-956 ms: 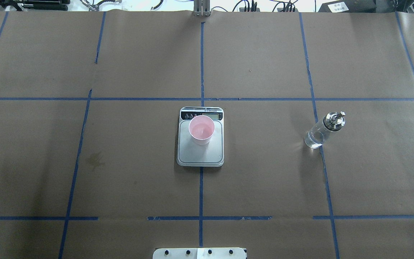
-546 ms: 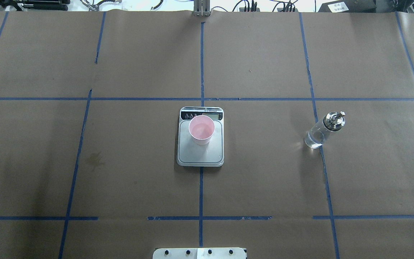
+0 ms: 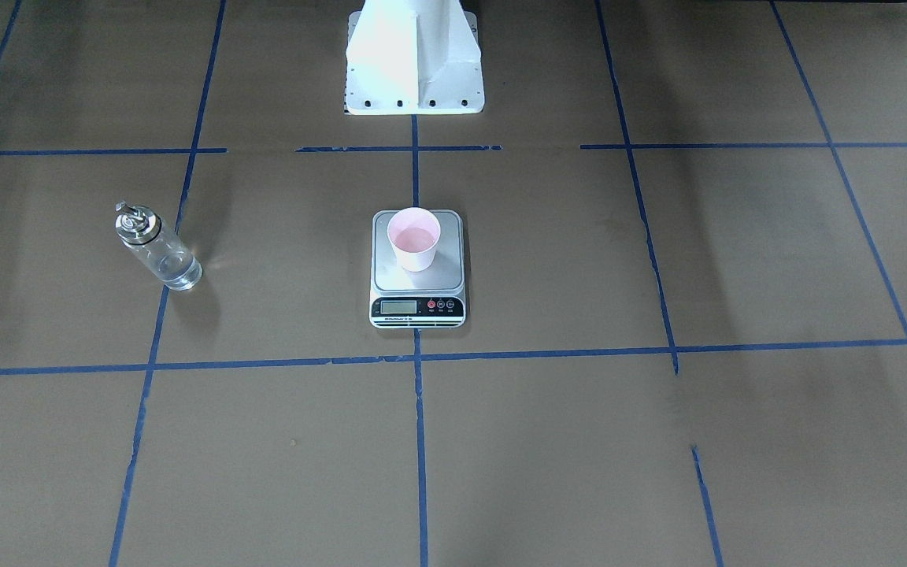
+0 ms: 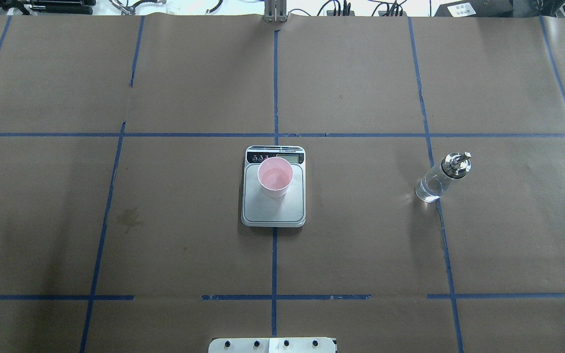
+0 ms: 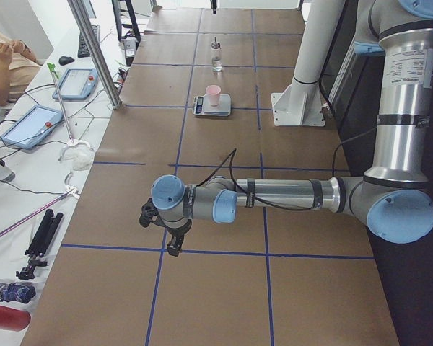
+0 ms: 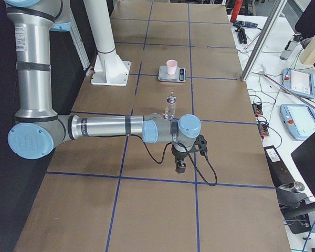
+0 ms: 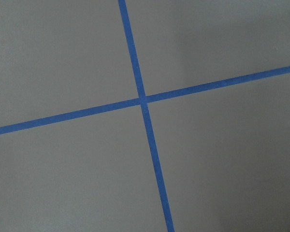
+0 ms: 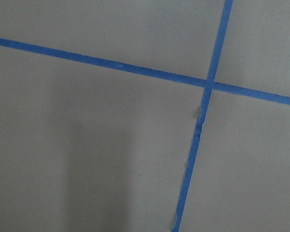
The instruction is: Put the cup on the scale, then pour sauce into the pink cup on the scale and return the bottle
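**Left pincer (image 5: 172, 244) and right pincer (image 6: 180, 165) hang low, far from the work**

Both pincers show only in the side cameras, so I cannot tell whether either is open or closed. The wrist cameras show nothing but blue tape (image 7: 144, 99) crossing on the brown surface (image 4: 361, 245).

The scale (image 4: 273, 208) sits flat and stable at mid-surface. Well off toward the robot's right, on a tape line, the bottle (image 4: 432, 184) stands upright with no grip on it. It is rigid, smooth glass, probably slippery, and weighted by the clear sauce (image 4: 427, 190). The cylindrical body below the metal spout looks the safest hold.

The cup (image 4: 275, 179) stands on the platform near the display. It looks light, thin-walled and easily crushed or tipped, and it may already hold liquid.
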